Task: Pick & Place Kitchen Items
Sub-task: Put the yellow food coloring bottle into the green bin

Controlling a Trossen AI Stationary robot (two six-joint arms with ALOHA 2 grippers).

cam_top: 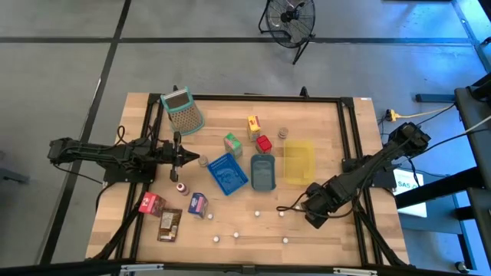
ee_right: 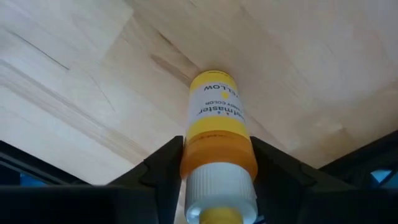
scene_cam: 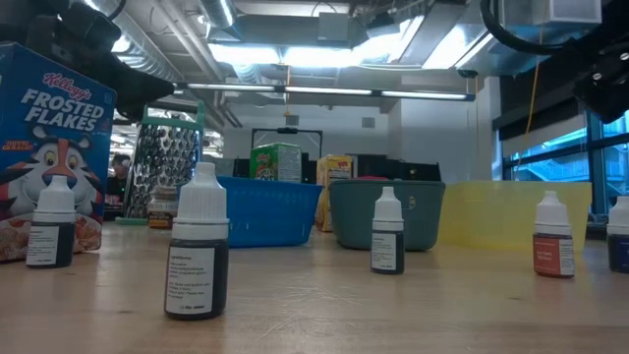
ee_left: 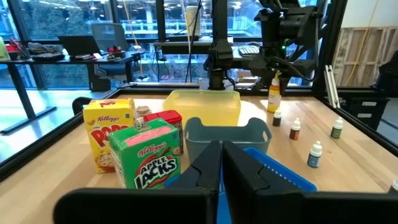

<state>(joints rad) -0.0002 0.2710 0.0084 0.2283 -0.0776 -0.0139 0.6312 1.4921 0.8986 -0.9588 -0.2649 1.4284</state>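
One camera looks straight down on the pale wooden tabletop [cam_top: 322, 123]; another sits level with it, close behind small dropper bottles. Each wrist camera peers past its own dark fingers [ee_left: 214, 171], and the overhead and left wrist views share the teal plastic bin [ee_left: 227, 140].

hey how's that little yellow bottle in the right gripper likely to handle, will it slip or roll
The yellow bottle sits clamped between the right gripper's fingers, so it seems rigid enough to hold. Its round, smooth, labelled body may twist or slip in the grip, and would probably roll if laid down. Small and narrow, it likely tips easily when standing.
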